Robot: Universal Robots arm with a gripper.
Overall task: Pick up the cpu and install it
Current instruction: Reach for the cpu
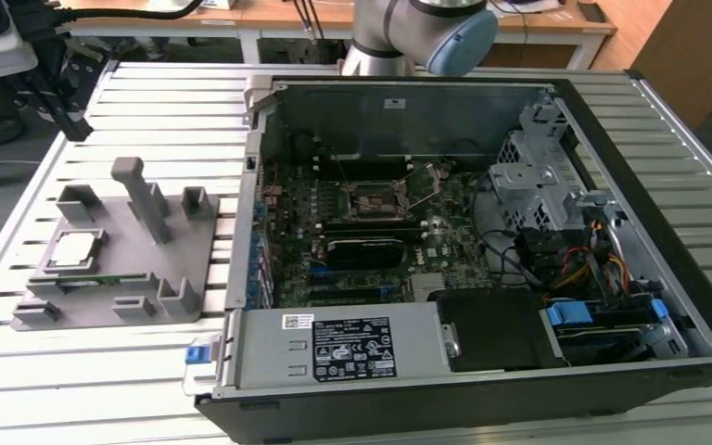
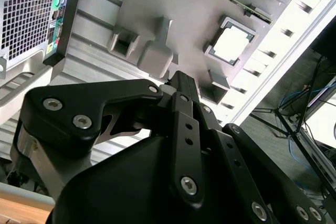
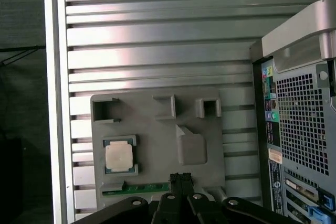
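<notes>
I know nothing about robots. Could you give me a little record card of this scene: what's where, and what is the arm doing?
cpu: lying in its nest on the grey holder tray, not picked up
tray location: on the slatted metal table, at the exterior view's left of the open computer case
gripper: over the tray, jaws shut, holding nothing
socket: on the board inside the case, far from the gripper

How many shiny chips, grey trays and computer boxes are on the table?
cpu: 1
grey tray: 1
computer case: 1
Total: 3
</notes>
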